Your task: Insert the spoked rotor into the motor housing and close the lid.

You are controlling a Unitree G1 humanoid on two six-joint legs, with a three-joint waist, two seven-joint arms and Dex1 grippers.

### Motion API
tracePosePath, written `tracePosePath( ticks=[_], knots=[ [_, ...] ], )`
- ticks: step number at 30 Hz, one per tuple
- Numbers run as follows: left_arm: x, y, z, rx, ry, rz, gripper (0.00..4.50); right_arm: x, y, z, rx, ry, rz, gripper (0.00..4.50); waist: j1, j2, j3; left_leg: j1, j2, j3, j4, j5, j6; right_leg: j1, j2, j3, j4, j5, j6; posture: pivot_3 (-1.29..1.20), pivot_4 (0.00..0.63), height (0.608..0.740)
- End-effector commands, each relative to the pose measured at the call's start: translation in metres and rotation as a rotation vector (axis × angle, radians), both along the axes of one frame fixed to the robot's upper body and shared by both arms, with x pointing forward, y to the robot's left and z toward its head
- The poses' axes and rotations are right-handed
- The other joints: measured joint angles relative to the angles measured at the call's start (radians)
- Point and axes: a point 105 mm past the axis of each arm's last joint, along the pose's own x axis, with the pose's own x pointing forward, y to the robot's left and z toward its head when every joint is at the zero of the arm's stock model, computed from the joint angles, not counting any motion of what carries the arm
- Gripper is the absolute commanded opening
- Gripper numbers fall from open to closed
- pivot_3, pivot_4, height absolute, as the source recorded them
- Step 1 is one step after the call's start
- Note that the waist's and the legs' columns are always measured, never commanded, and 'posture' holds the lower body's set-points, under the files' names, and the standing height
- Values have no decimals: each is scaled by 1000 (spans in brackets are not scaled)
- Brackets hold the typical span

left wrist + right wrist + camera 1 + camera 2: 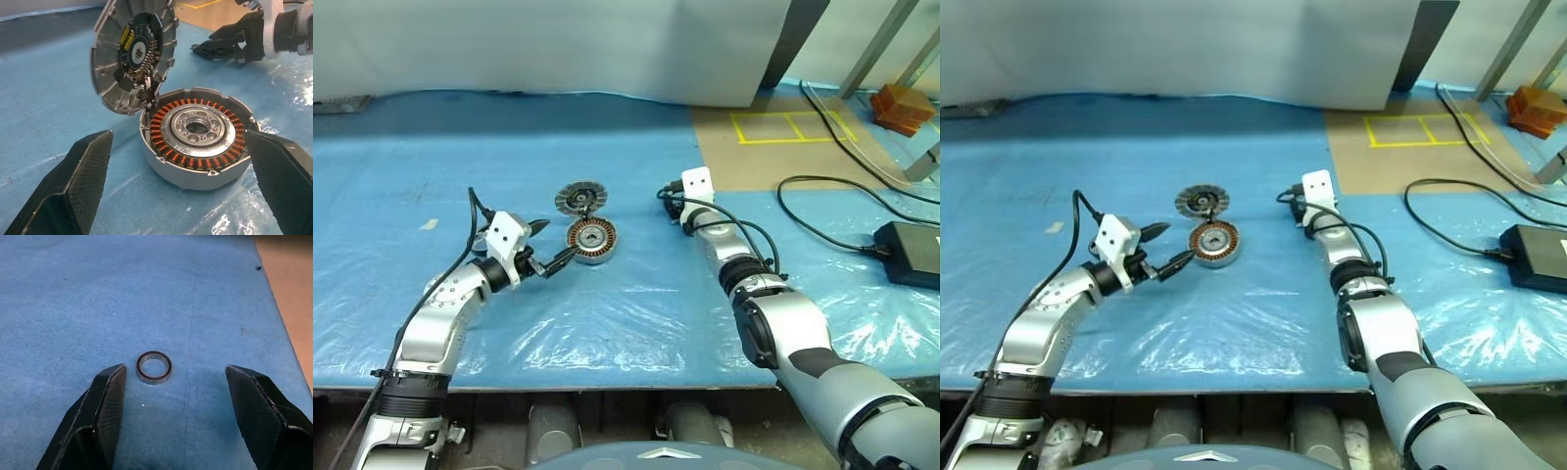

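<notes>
While the motor housing (592, 241) rests open on the blue-sheeted desk (401, 206), its lid (581, 199) stands tipped up at the rim, touching the housing at its twelve o'clock edge. Copper windings ring the hub, and the cavity looks empty of any spoked rotor. The left gripper (554, 245) sits at the housing's nine o'clock, fingers spread wide on either side of it, clasping nothing. The right gripper (1295, 208) hovers at about three o'clock from the housing, well apart, fingers spread over a small metal ring (154, 367) lying flat on the sheet. Judged from this, the step in hand is a pick by the right arm; it would go best with the fingers lowered evenly astride the part, closing gently so it does not skate on the slick plastic, while the left side steadies the housing. Beyond the sheet lie bare brown board with yellow tape squares (790, 125), a black power brick (907, 252) with cables, and a pale wall.
</notes>
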Motion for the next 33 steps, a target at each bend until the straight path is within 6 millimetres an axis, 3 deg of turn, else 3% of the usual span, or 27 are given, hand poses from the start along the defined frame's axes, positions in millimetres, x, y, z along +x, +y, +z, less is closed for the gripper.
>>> tracePosePath(
  ticks=[1, 7, 11, 24, 33],
  knots=[
    [-2, -5, 10, -2, -38, -18, 4500, -1, 4, -7, 53, 49, -3, 3372, -4, 0, 0, 0, 0, 0, 0, 0, 0, 0, 0, 0, 0, 0, 0, 0, 150, 740],
    [0, -5, 10, 2, -35, -21, 4500, -7, -6, -25, 87, 132, -59, 3372, -9, 0, 0, 0, 0, 0, 1, 0, 0, 0, 0, 0, 1, 0, 0, 0, 150, 740],
    [0, -7, 10, -1, -35, -26, 4500, -10, 1, -31, 46, 138, -19, 3372, -9, 0, 0, 0, 0, 0, 2, 0, 0, 0, 0, 0, 1, 0, 0, 0, 150, 740],
    [-2, -11, 9, -6, -28, -42, 4500, -11, 36, -27, -8, 105, 79, 3372, -24, 0, 0, 1, 0, 0, 1, 0, 0, 0, 0, 1, 1, -1, -1, 0, 150, 740],
    [-5, -13, 10, -7, -23, -45, 4500, -10, 34, -27, -37, 116, 46, 3372, -24, 0, 0, 2, 0, 1, 1, 0, 0, 0, 0, 1, 1, -2, -4, 0, 150, 740]
  ],
)
